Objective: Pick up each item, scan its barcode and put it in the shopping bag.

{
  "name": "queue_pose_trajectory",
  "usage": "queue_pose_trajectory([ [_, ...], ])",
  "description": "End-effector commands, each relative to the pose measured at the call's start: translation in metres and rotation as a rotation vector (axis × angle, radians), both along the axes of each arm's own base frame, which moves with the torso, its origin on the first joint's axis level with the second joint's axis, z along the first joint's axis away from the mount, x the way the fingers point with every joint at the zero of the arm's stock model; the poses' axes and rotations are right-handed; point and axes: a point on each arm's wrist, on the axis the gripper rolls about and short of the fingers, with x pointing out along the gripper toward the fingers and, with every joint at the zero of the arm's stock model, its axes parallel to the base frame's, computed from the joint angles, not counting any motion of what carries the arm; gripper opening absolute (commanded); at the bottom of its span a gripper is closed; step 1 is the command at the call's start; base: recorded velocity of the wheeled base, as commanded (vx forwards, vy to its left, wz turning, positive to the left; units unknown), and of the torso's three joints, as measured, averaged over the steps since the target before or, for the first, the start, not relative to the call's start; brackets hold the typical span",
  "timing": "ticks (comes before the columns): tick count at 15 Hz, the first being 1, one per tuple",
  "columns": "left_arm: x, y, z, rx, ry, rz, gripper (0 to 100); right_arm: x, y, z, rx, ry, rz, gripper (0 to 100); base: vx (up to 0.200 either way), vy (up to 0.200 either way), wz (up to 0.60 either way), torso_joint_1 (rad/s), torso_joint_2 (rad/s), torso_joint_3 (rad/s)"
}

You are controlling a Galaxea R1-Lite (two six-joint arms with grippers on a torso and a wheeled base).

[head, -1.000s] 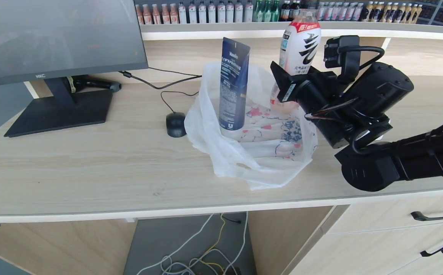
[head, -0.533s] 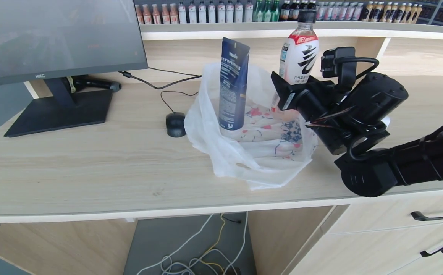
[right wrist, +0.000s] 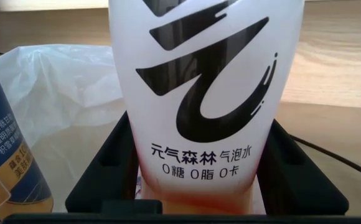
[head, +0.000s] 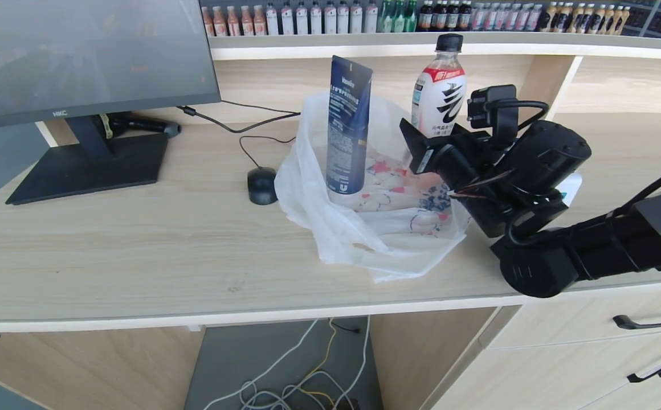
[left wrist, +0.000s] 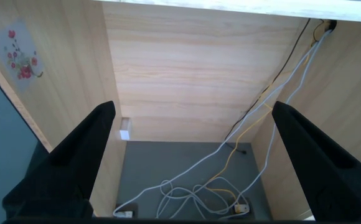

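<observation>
**Directions:** read on the head view, with the shopping bag (head: pixel 364 228) as the dial centre.

**1. Load and its placement**
- The right gripper (head: pixel 428 149) is clamping the bottle (head: pixel 440 97) by its lower body, with one finger on each side. The right wrist view is showing the same hold, with the right gripper (right wrist: pixel 199 180) around the bottle (right wrist: pixel 205 93).
- The bottle is standing upright, cap uppermost, at 1 o'clock, over the bag's far right rim.
- The low grip is probably leaving the label free for scanning, and the upright attitude is probably letting the base enter the bag first.
- The blue tube (head: pixel 349 125) is standing on end inside the bag at 11 o'clock. It is occupying the left half and leaving the right half free.
- The bag is lying slack and open on the counter (head: pixel 137 245), so its mouth is facing upward for loading.
- The mouse (head: pixel 262 185) is lying at 9 o'clock and the monitor (head: pixel 80 51) is standing at 10 o'clock, both apart from the bag.

**2. Arm pose**
- The right arm is entering from 4 o'clock, with the forearm running low along the counter's front edge. The wrist is bending upward and pointing toward 10 o'clock.
- The left gripper (left wrist: pixel 194 111) is hanging below the counter and facing the cables (left wrist: pixel 199 186). Its fingers are standing spread apart and are carrying nothing.
</observation>
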Motion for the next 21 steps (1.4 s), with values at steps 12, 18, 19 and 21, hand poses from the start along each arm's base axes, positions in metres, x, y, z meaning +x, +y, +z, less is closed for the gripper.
queue_pose_trajectory([
  [12, 0.000, 0.000, 0.000, 0.000, 0.002, 0.000, 100, 0.011, 0.001, -0.019, -0.019, 0.039, -0.023, 0, 0.000, 0.000, 0.00, 0.000, 0.00, 0.000],
  [18, 0.000, 0.000, 0.000, 0.000, 0.002, 0.000, 100, 0.017, -0.007, -0.023, -0.021, 0.046, -0.044, 0, 0.000, 0.000, 0.00, 0.000, 0.00, 0.000],
  [19, 0.000, 0.000, 0.000, 0.000, 0.000, 0.000, 100, 0.017, -0.006, -0.024, -0.021, 0.047, -0.044, 0, 0.000, 0.000, 0.00, 0.000, 0.00, 0.000],
  [21, 0.000, 0.000, 0.000, 0.000, 0.000, 0.000, 100, 0.019, -0.005, -0.029, -0.025, 0.052, -0.043, 0, 0.000, 0.000, 0.00, 0.000, 0.00, 0.000],
])
